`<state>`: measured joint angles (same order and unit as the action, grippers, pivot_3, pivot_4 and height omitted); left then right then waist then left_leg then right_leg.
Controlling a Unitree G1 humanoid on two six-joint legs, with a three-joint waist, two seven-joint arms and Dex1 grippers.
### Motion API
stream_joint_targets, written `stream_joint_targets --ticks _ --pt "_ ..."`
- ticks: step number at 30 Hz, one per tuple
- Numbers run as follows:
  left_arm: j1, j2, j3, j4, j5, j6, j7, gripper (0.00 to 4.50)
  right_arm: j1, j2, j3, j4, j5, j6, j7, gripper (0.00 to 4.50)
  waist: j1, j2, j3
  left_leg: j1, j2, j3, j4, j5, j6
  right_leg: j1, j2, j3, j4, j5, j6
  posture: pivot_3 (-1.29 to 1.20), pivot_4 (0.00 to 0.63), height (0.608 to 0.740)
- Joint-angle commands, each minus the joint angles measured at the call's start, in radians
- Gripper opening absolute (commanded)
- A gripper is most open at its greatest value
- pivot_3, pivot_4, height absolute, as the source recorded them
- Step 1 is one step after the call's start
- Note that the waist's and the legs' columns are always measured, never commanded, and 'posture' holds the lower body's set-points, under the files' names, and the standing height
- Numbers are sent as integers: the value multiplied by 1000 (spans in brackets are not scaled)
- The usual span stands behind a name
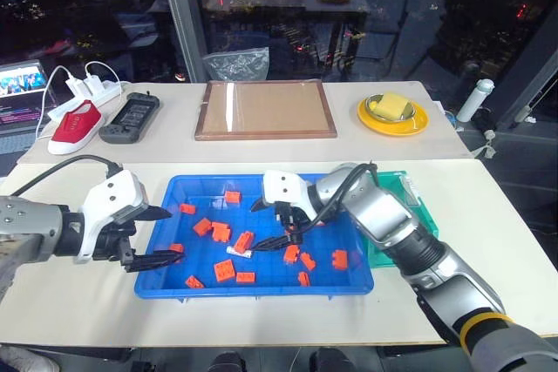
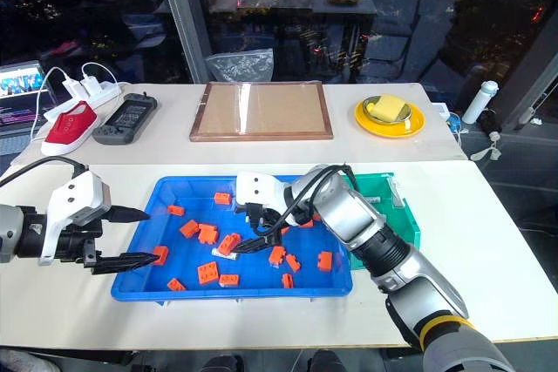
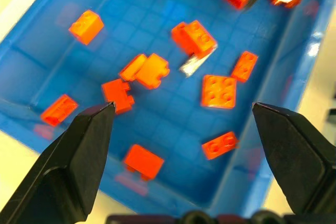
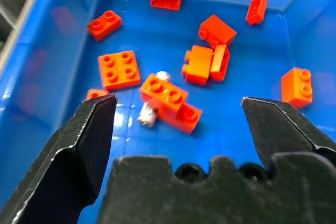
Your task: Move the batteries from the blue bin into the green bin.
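The blue bin [image 1: 253,289] sits in the middle of the near table, scattered with orange blocks [image 1: 225,271]. One silver battery [image 4: 149,114] lies in it, half under an orange block; the same battery [image 1: 245,253] shows near the bin's middle. My right gripper [image 1: 261,226] hangs open over the bin's middle, just above and beside that battery, with nothing between its fingers. My left gripper [image 1: 166,234] is open and empty at the bin's left rim. The green bin [image 1: 410,206] stands against the blue bin's right side, partly hidden by my right arm.
On the far table are a brown wooden framed tray [image 1: 265,111], a yellow plate [image 1: 392,115], a red shoe [image 1: 76,124], a black handheld device [image 1: 129,118], a power strip [image 1: 91,87] and a white bottle [image 1: 475,99].
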<state>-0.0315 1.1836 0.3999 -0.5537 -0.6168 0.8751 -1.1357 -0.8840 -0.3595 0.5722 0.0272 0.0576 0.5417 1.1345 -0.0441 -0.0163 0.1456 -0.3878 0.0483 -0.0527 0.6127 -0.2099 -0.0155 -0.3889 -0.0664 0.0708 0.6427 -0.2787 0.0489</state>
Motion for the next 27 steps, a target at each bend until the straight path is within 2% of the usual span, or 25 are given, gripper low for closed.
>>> stream_joint_targets --ticks 1,12,21,22,23,27 --pt "-4 12 25 -20 -11 4 16 4500 -26 50 6 44 -32 -52 -37 4429 -2 0 0 0 0 0 0 0 0 0 0 0 0 0 0 0 150 740" --pt "24 39 -8 -25 -9 -16 2 4500 -6 113 31 131 -99 -101 -71 4429 -3 0 0 1 1 0 -1 0 0 0 1 0 0 0 0 0 150 740" --pt "9 50 -29 -6 -4 -38 -3 4500 5 104 16 125 -59 -84 -10 4429 -4 0 0 1 1 0 -1 0 -1 0 1 0 0 0 0 0 150 740" --pt "7 51 -32 -3 -3 -42 -3 4500 5 112 18 138 -59 -87 -11 3919 -4 0 0 1 1 0 -1 0 -1 0 1 0 0 0 0 0 150 740" --pt "4 53 -37 0 -1 -46 -3 4500 7 120 22 157 -62 -96 -14 3782 -4 0 0 1 1 0 -1 0 -1 0 1 0 0 0 0 0 150 740" --pt "-15 48 -55 3 -3 -52 5 4500 18 139 28 225 -72 -125 -15 2425 -4 0 0 1 1 0 -1 0 -1 0 1 0 0 0 0 0 150 740"
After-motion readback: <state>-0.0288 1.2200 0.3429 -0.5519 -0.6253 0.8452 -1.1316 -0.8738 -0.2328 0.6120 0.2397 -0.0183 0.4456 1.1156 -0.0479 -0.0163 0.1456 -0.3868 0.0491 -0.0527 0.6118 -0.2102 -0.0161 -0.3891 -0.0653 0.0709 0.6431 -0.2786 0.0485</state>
